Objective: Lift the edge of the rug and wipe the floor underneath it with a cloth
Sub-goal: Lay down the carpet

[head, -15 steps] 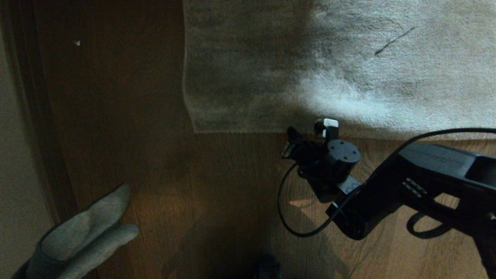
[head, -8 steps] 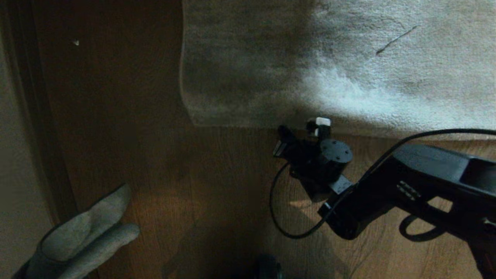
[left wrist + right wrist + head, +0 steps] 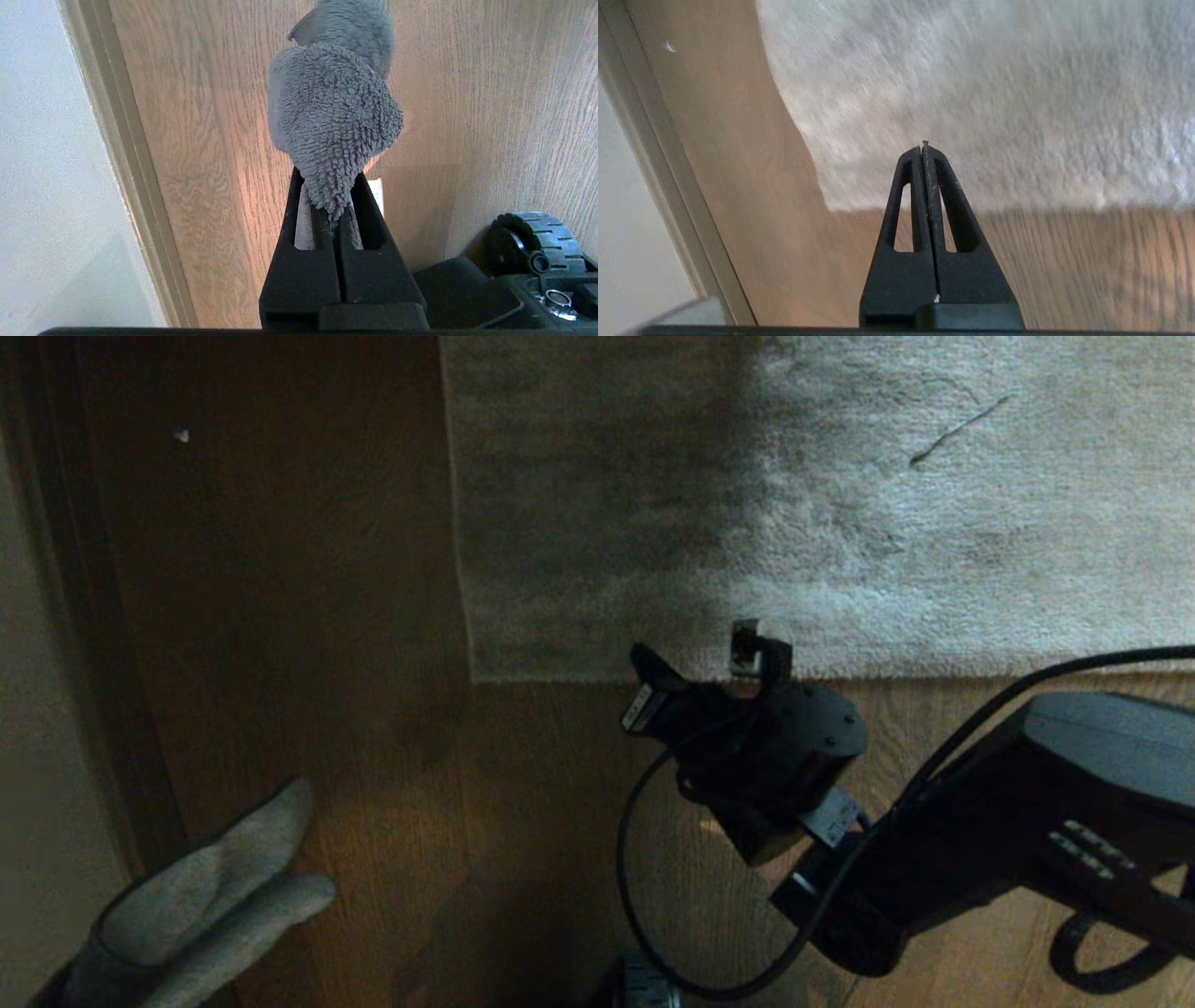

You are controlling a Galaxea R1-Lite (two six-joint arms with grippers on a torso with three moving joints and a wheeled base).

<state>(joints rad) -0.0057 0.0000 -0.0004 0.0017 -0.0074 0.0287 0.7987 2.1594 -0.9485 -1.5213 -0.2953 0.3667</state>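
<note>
- Looking down at brown wood-grain floor (image 3: 373, 728), dim on my left, warmer lit toward my right; pale skirting board (image 3: 56, 709) along the left side.
- Light-grey rug (image 3: 840, 504) lies flat across the far half; rug edge (image 3: 560, 677) straight, its corner (image 3: 476, 677) on the floor, not lifted.
- Bare planks between rug's left side and skirting; open floor on the near side of the rug edge too.
- My right gripper (image 3: 924, 145) pressed closed, empty, tips over the pile just past the rug edge; arm reaches in from the right, cable (image 3: 635, 859) looping below the wrist.
- My left gripper (image 3: 334, 186) clamped on grey cloth (image 3: 334, 116), held high at near left beside the skirting, well apart from the rug.
</note>
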